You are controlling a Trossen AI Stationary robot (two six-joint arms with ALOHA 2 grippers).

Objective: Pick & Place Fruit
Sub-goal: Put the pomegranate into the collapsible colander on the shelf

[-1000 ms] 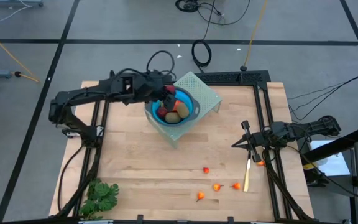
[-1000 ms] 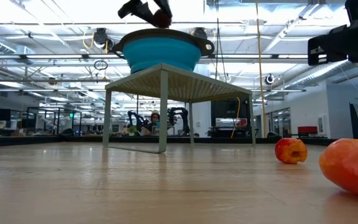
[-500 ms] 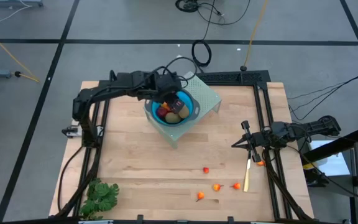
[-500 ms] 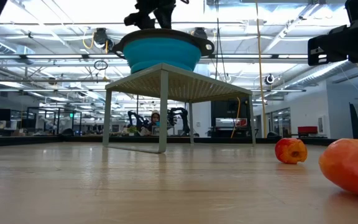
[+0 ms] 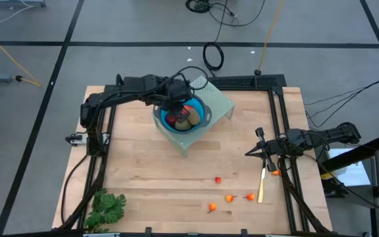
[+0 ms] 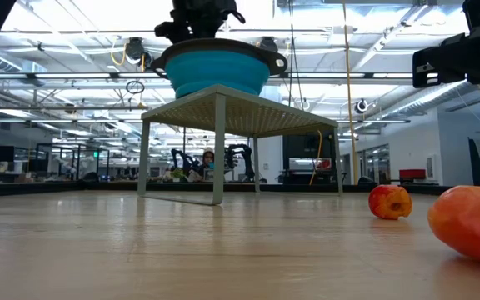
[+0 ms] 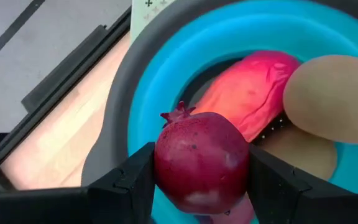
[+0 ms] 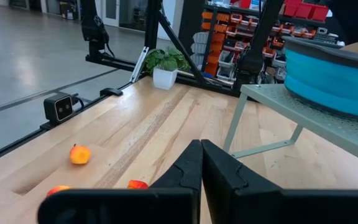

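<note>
Left end effector [image 7: 201, 180] clamped on a dark-red ball [image 7: 202, 160], fingers [image 7: 132, 180] pressed to either side of it, hanging just over the inside of the blue bowl [image 7: 166, 81]. Directly below in the bowl: a longer red-orange piece [image 7: 247, 90] and an olive-brown oval [image 7: 331, 87], with a second oval partly hidden beneath. Bowl perched on a pale green perforated stand [image 5: 219, 99] at the far middle of the counter [image 5: 150, 171].

Right end effector [image 8: 201, 165] pinched fully shut on nothing, parked over the right edge of the counter beside a thin yellow stick [image 5: 261, 184].

Judging progress: larger pieces mostly gathered, the held ball poised over the bowl but not yet released. Whereabouts of the second dark-red ball not clear from these views. Still left on the counter: several tiny orange-red fruits [image 5: 230, 197] scattered near the front, well apart from the bowl, plus one close by the right arm [image 5: 276, 172]. Leafy green bunch [image 5: 107, 207] at the front left corner, no part of the job. Probably past halfway, with the small pieces remaining.
</note>
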